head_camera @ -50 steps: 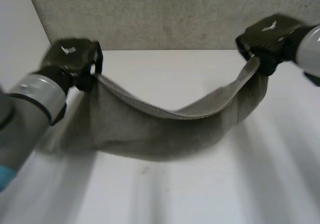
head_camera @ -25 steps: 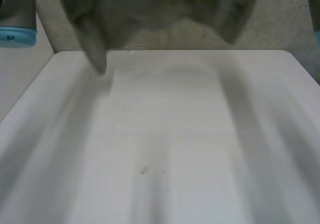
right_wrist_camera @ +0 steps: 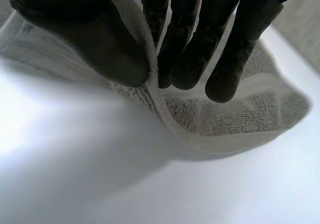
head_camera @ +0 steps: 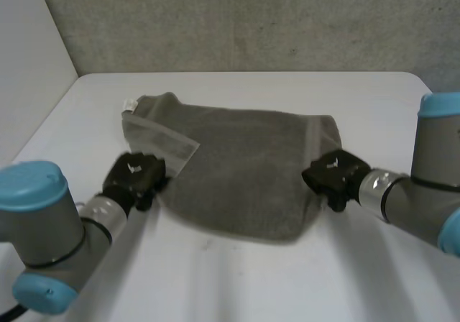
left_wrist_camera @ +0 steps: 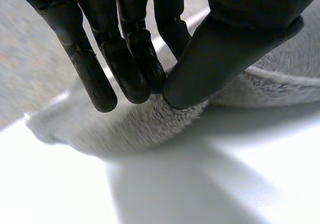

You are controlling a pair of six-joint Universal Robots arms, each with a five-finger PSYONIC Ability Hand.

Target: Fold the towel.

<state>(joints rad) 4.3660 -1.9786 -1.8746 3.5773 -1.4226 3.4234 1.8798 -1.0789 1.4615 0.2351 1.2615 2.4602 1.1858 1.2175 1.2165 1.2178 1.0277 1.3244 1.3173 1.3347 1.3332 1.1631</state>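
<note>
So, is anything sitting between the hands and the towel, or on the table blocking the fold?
Nothing visible stands in the way. The left hand pinches the towel at its near left edge, and the right hand pinches its right edge. The towel lies only partly on the table.

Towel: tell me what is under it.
The towel lies partly on the white table. The left robot hand and right robot hand each pinch an edge. Anything else beneath is covered.

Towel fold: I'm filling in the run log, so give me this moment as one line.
towel: lying partly on table | left hand: pinching left edge | right hand: pinching right edge
</note>
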